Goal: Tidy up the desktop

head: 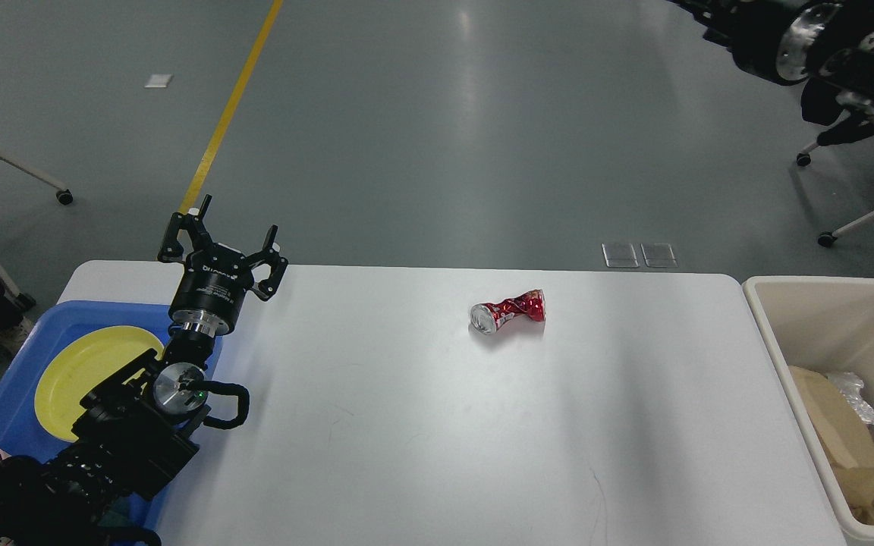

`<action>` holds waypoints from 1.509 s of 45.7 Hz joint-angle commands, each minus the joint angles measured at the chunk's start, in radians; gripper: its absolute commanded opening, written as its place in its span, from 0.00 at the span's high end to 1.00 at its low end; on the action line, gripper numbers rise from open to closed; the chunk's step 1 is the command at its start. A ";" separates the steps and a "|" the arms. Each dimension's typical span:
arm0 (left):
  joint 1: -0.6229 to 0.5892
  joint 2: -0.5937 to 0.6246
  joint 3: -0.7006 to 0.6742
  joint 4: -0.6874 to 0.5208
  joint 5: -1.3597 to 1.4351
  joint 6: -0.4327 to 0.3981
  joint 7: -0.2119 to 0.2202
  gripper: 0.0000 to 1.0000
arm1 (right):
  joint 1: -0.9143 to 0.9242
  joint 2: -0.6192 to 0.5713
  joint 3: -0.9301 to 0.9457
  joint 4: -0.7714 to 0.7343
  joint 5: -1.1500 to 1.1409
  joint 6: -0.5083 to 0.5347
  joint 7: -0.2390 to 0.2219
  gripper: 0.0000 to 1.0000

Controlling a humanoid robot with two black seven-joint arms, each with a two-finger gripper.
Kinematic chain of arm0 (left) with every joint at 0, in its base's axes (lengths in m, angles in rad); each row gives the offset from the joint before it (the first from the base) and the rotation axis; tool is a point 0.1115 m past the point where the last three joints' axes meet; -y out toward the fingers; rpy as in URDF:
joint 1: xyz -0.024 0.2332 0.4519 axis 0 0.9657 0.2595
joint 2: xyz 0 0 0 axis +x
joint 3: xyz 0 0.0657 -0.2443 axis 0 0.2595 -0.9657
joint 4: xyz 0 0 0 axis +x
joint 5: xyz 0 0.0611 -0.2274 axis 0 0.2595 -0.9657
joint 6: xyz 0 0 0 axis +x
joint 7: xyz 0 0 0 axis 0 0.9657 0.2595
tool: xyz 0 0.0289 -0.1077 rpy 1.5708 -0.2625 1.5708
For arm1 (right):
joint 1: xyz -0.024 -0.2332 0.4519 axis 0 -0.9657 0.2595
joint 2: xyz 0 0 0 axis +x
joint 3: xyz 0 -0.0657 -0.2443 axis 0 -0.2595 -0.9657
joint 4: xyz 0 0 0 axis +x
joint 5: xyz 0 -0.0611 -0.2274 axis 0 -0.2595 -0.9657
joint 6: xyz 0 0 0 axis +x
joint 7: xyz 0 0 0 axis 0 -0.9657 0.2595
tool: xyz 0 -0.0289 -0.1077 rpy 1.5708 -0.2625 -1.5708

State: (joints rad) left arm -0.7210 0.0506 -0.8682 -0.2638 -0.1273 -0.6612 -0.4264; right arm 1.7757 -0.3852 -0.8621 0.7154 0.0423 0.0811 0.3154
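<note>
Lying on its side on the desktop, slightly past centre toward the far edge: crushed red can, the only loose item on the surface. Judged very light, thin-walled and probably empty; twisted at the waist, so stiff enough across the crease but easy to dent further. Smooth metal, likely slippery and prone to rolling or skidding if nudged. Best hold looks like across the pinched middle, fingers straddling the narrow waist from above; open silver end faces the near-left, flared red end the far-right.

Plenty of bare white surface all around the can, nothing near it. Far edge of the desktop close behind the can, so a push that way risks knocking it to the floor. Cream bin well to the can's right, past the right edge, already holding brown paper and crumpled plastic; likely drop point, clear path along the surface.

Left gripper well to the can's left, over the far-left corner, fingers spread apart, holding nothing. Blue tray with yellow plate beneath that arm. Right arm only partly seen at top right; gripper partly visible at the top edge.
</note>
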 commanded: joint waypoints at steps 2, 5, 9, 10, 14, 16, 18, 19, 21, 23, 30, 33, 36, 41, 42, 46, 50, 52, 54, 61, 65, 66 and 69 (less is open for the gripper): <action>0.000 0.000 0.000 0.000 0.000 0.000 0.000 0.04 | 0.001 0.113 0.025 0.006 0.160 0.039 -0.065 0.00; 0.000 0.000 0.000 0.000 0.000 0.000 0.000 0.03 | 0.001 0.158 0.025 0.004 0.206 0.049 -0.094 0.00; 0.000 0.000 0.000 0.000 0.000 0.000 0.000 0.03 | 0.001 0.209 0.025 0.010 0.226 0.054 -0.134 0.00; 0.000 0.000 0.000 0.000 0.000 0.000 0.000 0.03 | 0.001 0.225 0.025 0.019 0.226 0.054 -0.148 0.00; 0.000 0.000 0.000 0.000 0.000 0.000 0.000 0.03 | -0.002 0.258 0.023 0.047 0.226 0.054 -0.179 0.00; 0.000 0.000 0.000 0.000 0.000 0.000 0.000 0.03 | -0.010 0.273 0.023 0.055 0.225 0.054 -0.190 0.00; 0.000 0.000 0.000 0.000 0.000 0.000 0.000 0.03 | -0.019 0.293 0.023 0.055 0.225 0.054 -0.197 0.00; 0.000 0.000 0.000 0.000 0.000 0.000 0.000 0.03 | -0.021 0.304 0.023 0.055 0.225 0.054 -0.199 0.00; 0.000 0.000 0.000 0.000 0.000 0.000 0.000 0.04 | -0.030 0.324 0.023 0.055 0.225 0.054 -0.199 0.00; 0.000 0.000 0.000 0.000 0.000 0.000 0.000 0.03 | -0.044 0.338 0.023 0.056 0.225 0.052 -0.199 0.00; 0.000 0.000 0.000 0.000 0.000 0.000 0.000 0.03 | -0.094 0.373 0.023 0.056 0.225 0.052 -0.199 0.00; 0.000 0.000 0.000 0.001 0.000 0.000 0.000 0.04 | -0.120 0.378 0.023 0.056 0.223 0.052 -0.200 0.00; 0.000 0.000 0.000 0.000 0.000 0.000 0.000 0.04 | -0.153 0.387 0.023 0.056 0.222 0.051 -0.206 0.00; 0.000 0.000 0.000 0.000 0.000 0.000 0.000 0.03 | -0.197 0.397 0.022 0.061 0.218 0.045 -0.210 0.00; 0.000 0.000 0.000 0.000 0.000 0.000 0.000 0.03 | -0.214 0.399 0.022 0.061 0.218 0.042 -0.210 0.00; 0.000 0.000 0.000 0.000 0.000 0.000 0.000 0.03 | -0.252 0.411 0.023 0.058 0.217 0.034 -0.210 0.00; 0.000 0.000 0.000 0.000 0.000 0.000 0.000 0.03 | -0.294 0.430 0.025 0.047 0.217 0.028 -0.206 0.00; 0.000 0.000 0.000 0.000 0.000 0.000 0.000 0.03 | -0.317 0.434 0.026 0.042 0.214 0.023 -0.203 0.00; 0.000 0.000 0.000 0.000 0.000 0.000 0.000 0.03 | -0.338 0.434 0.026 0.030 0.209 0.011 -0.200 0.00; 0.000 0.000 0.000 0.000 0.000 0.000 0.000 0.04 | -0.420 0.436 0.017 -0.030 0.065 -0.056 -0.194 0.00; 0.000 0.000 0.000 0.000 0.000 0.000 0.000 0.03 | -0.459 0.442 0.012 -0.063 -0.056 -0.087 -0.194 0.00; 0.000 0.000 0.000 0.000 0.000 0.000 0.000 0.03 | -0.469 0.442 0.011 -0.073 -0.077 -0.092 -0.194 0.00; 0.000 0.000 0.000 0.001 0.000 0.000 0.000 0.03 | -0.495 0.445 0.008 -0.106 -0.127 -0.101 -0.194 0.00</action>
State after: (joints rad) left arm -0.7210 0.0506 -0.8682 -0.2639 -0.1273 -0.6612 -0.4264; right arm 1.3260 0.0553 -0.8488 0.6595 0.0165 0.0020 0.1211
